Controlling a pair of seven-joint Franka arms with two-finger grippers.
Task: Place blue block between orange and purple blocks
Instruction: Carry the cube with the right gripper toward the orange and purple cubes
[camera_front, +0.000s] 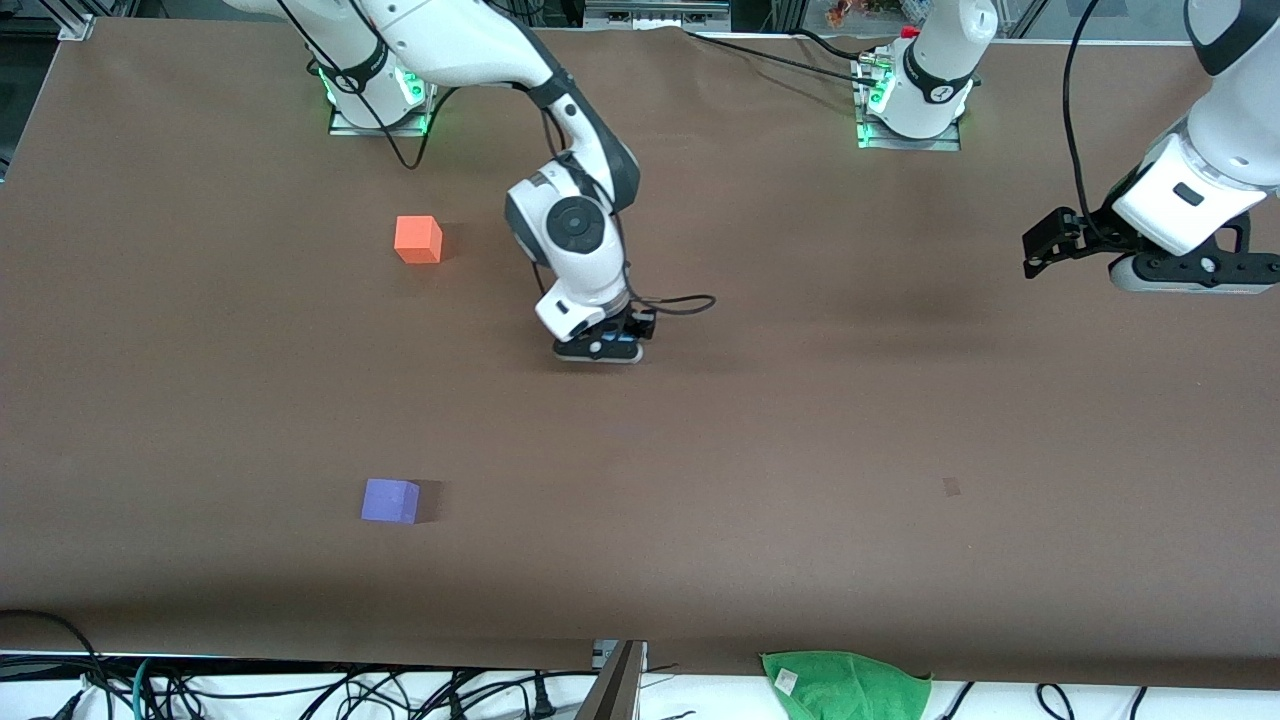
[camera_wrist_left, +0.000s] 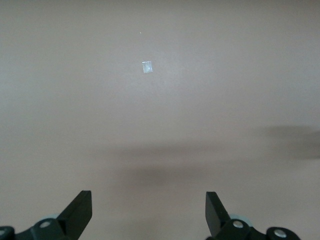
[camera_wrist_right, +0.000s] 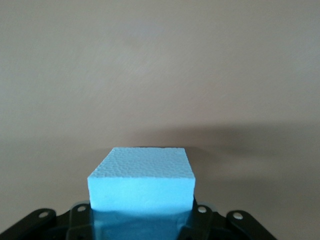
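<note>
Midway between the table's two long edges, somewhat toward the right arm's end, hung low over the brown tabletop (camera_front: 800, 420) as the right gripper (camera_front: 598, 350). Clasped the small light sky-blue matte foam cube (camera_wrist_right: 141, 182), seated right against the gripper body in the right wrist view; hid the fingers themselves, so judged clamped on it rather than plainly seen. Could barely be seen in the front view, that blue cube, tucked under the wrist.

Lay toward the right arm's end, nearer the edge where the bases stand, as the bright orange matte cube (camera_front: 418, 240). Sat nearer the front camera's edge, at about the same way along the table, as the violet-purple matte cube (camera_front: 390, 500). Stood well apart, with bare tabletop between them.

Waited over the left arm's end of the table as the left gripper (camera_front: 1035, 250), fingers (camera_wrist_left: 80, 212) spread wide and holding nothing.

Judged the pick-up done. Not yet done: carrying the blue cube toward the right arm's end, over the gap between orange and purple, lowering it there, letting go. Seemed to leave ample room for the placement.
</note>
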